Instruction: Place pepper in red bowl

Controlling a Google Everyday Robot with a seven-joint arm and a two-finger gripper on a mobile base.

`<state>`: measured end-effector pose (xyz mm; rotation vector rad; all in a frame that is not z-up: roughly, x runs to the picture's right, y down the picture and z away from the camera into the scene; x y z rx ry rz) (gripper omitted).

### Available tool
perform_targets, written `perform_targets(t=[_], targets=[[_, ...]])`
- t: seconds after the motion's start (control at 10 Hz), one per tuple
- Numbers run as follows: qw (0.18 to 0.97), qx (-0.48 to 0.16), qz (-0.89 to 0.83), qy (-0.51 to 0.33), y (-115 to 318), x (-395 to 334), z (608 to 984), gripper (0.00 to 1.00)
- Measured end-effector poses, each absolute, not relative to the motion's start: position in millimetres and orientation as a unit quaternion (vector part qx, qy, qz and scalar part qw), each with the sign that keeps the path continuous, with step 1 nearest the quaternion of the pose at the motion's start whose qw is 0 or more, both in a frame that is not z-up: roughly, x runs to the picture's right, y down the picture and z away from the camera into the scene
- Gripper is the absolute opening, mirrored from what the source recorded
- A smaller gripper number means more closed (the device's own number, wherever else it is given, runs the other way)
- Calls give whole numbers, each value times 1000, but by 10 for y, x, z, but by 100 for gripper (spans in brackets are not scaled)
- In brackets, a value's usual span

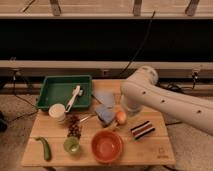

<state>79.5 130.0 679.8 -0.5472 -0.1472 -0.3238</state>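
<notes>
The pepper (44, 148), long, slim and dark green, lies at the front left corner of the wooden table (150, 152). The red bowl (106, 146), wide, orange-red and empty, stands at the front middle, well to the right of the pepper. My white arm (160, 100) reaches in from the right, and its elbow hangs over the back right part of the table. My gripper shows in the camera view, pointing down well above the table, far from the pepper.
A small green cup (72, 145) stands between pepper and bowl. Behind are dark grapes (75, 129), a white cup (57, 112), a green tray (55, 90) with a white brush (75, 97), a blue cloth (105, 109), an orange fruit (120, 117) and a striped object (142, 129).
</notes>
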Motion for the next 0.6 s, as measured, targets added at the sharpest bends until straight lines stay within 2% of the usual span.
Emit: perform_targets(t=[0.6], targets=[[899,-254,-321,-154,1453,-651,6781,65]])
